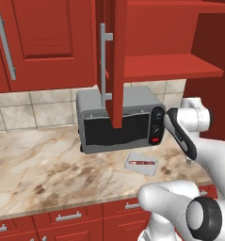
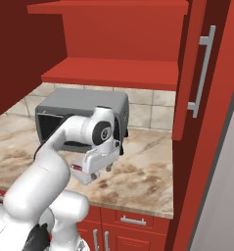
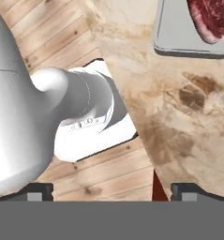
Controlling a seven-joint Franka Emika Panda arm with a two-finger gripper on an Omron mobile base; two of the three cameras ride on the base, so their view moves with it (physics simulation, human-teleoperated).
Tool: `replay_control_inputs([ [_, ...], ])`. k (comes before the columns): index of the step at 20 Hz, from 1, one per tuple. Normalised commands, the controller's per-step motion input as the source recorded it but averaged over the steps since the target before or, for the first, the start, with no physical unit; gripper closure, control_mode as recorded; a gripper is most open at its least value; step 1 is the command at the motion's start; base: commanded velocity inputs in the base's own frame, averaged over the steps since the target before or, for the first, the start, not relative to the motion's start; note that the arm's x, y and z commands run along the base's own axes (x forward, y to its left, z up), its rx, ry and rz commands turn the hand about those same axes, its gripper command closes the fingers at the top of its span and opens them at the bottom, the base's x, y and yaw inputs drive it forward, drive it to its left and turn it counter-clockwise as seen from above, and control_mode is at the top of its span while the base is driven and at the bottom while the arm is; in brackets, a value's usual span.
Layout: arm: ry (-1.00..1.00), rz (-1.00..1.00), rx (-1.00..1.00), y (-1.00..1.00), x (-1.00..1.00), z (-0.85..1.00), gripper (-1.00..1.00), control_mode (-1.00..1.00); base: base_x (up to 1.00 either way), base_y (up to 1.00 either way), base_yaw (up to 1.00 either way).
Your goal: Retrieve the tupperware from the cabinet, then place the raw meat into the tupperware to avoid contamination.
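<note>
The tupperware (image 1: 141,164) sits on the marble counter in front of the toaster oven, and the raw meat (image 1: 141,162) lies inside it. In the hand view the tupperware (image 3: 179,33) is at the top right with the dark red marbled raw meat (image 3: 208,18) in it. My gripper (image 3: 113,191) is open and empty, hanging over the counter's front edge a short way from the container. In the right base view the gripper (image 2: 100,171) points down beside the tupperware (image 2: 84,174), which my hand partly hides. The cabinet (image 1: 170,66) stands open with a bare red shelf.
A grey toaster oven (image 1: 118,120) stands against the tiled wall just behind the container. The open cabinet door (image 1: 115,61) hangs over the oven's front. Low red drawers (image 1: 69,216) run under the counter. Wooden floor (image 3: 48,33) lies beyond the counter edge.
</note>
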Motion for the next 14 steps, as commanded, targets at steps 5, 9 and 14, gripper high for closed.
replay_control_inputs([
  [5, -0.01, -0.13, 0.19, -0.48, -0.26, 0.16, -1.0, -1.0, 0.0, 0.0, 0.0],
  [9, -0.02, -0.13, 0.07, -0.18, -0.21, 0.07, -1.0, -1.0, 0.0, 0.0, 0.0],
  [14, -0.02, -0.15, 0.0, 0.0, -0.25, -0.03, -1.0, -1.0, 0.0, 0.0, 0.0],
])
